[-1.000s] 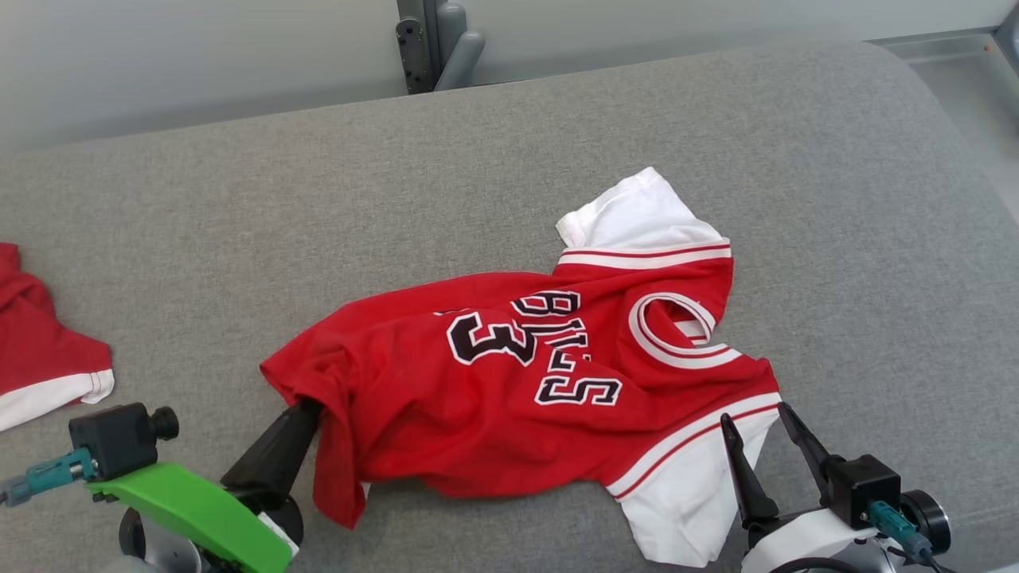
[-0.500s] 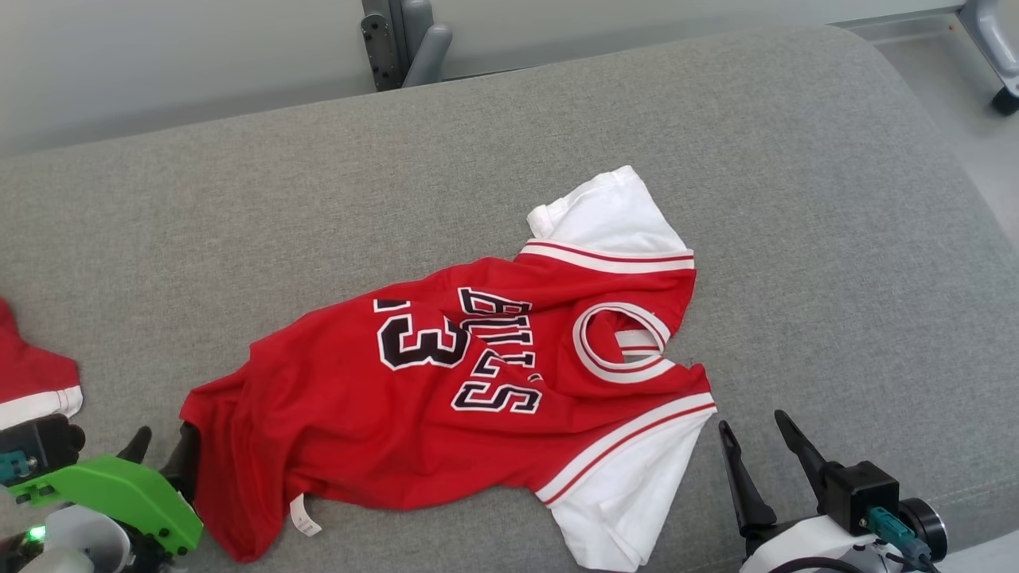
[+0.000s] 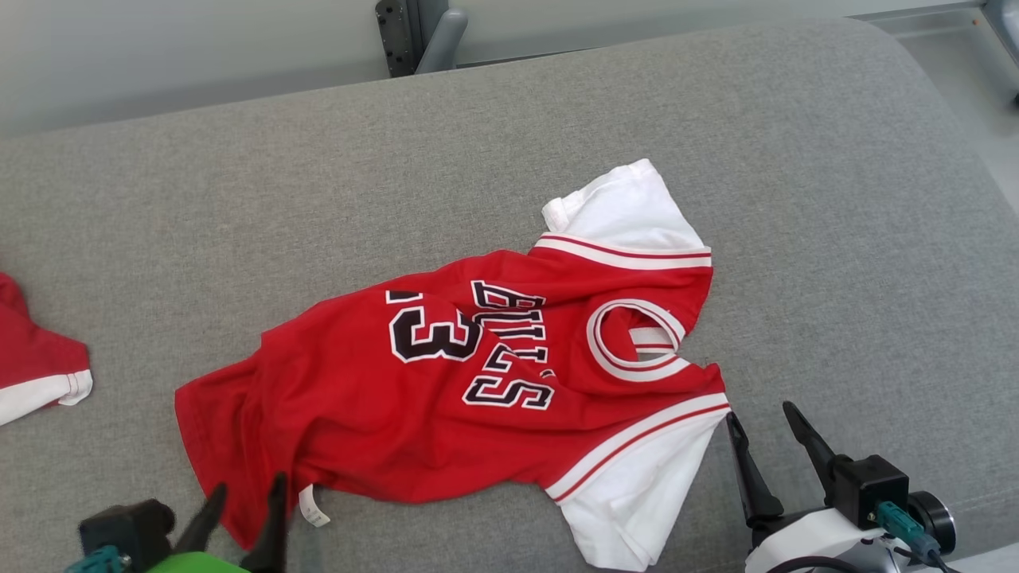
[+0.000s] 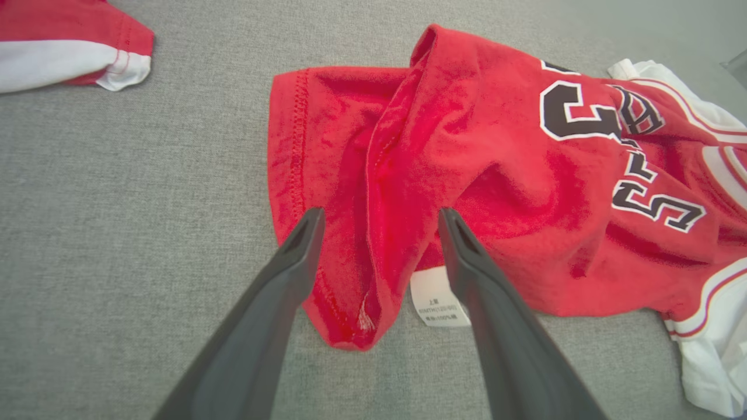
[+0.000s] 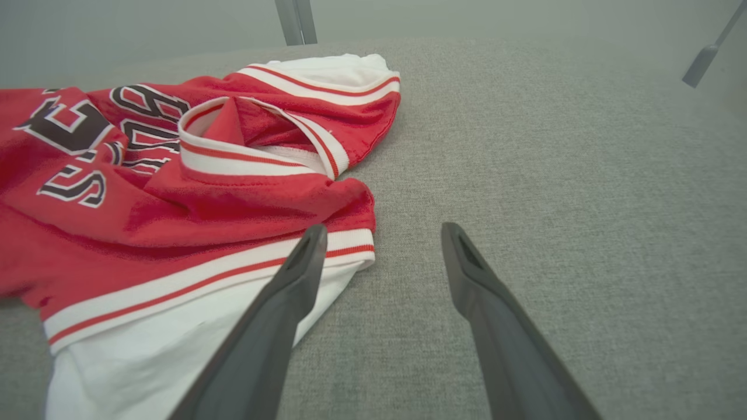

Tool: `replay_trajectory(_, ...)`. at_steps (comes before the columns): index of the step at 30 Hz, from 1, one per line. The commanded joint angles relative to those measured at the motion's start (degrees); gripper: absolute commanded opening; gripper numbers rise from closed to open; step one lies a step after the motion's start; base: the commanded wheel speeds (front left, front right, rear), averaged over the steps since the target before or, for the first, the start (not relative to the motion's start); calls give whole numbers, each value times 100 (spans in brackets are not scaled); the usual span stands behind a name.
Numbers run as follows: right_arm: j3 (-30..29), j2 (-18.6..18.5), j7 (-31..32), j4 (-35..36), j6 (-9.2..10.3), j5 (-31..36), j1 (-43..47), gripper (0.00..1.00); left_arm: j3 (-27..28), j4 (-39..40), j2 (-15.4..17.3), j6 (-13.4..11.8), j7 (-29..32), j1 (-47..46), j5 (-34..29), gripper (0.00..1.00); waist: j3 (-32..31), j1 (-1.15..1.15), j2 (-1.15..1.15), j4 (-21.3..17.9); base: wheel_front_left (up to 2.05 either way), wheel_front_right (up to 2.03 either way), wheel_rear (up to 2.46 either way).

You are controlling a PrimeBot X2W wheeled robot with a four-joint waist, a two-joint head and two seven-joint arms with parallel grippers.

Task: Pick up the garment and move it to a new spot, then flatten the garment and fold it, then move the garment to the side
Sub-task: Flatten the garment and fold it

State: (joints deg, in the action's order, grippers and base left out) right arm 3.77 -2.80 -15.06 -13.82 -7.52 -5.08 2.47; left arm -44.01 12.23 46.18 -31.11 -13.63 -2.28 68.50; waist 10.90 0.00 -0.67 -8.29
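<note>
Head view has the red jersey T-shirt with white short sleeves and black "BULLS" lettering lying crumpled across the middle of the frame. It rests on the grey woven upholstered surface, collar toward the right and hem toward the lower left. At the lower left, the left gripper is spread wide and holds nothing. Its dark fingers straddle the rumpled hem corner beside the small white label. At the lower right, the right gripper is also spread and empty, just beside the near white sleeve.

The hem is doubled over in a ridge between the left fingers. A pinch there would likely catch both layers, or only the label, and lock the crease in rather than flatten it. A right-hand grab on the sleeve alone could stretch it while the body stays bunched. A second red-and-white cloth lies at the left edge, so a leftward drag risks overlapping it.
</note>
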Motion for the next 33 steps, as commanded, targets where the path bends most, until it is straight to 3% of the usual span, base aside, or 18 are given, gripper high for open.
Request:
replay_trajectory(1,-13,-19,-17,34,6,35,-67,100,-52,54,-56,31,53,36,12,100,12,0,67,30,0,0,0)
replay_trajectory(6,20,-20,-17,38,7,84,-136,100,-368,-317,-124,94,362,-190,-140,100,19,0,67,69,0,0,0)
replay_trajectory(15,15,-17,-17,34,6,57,-91,100,-538,-1073,-374,528,632,-383,8,100,-12,0,67,-62,0,0,0)
replay_trajectory(16,19,-15,-17,35,6,49,-70,100,-557,-1128,-388,553,648,-370,27,79,-17,0,67,-76,0,0,0)
replay_trajectory(17,22,-16,-17,32,6,41,-51,100,-552,-1165,-421,598,667,-353,66,36,-28,0,67,-91,0,0,0)
replay_trajectory(18,25,-17,-17,29,7,32,-36,100,-573,-1189,-436,643,699,-324,89,0,-38,0,67,-103,0,0,0)
replay_trajectory(22,19,-16,-17,23,6,5,-20,100,-494,-1041,-407,849,672,-242,228,0,-62,0,67,-113,0,0,0)
replay_trajectory(25,-8,-17,-17,17,6,15,1,100,-158,-484,-472,1311,471,-134,681,0,-97,0,67,-91,0,0,0)
replay_trajectory(29,-24,-18,-17,-4,6,41,42,100,457,133,-266,1857,192,225,1380,0,-184,0,67,-50,0,0,0)
replay_trajectory(33,54,-19,-17,-34,6,20,38,100,576,-94,101,1963,256,705,1654,0,-271,0,67,-93,0,0,0)
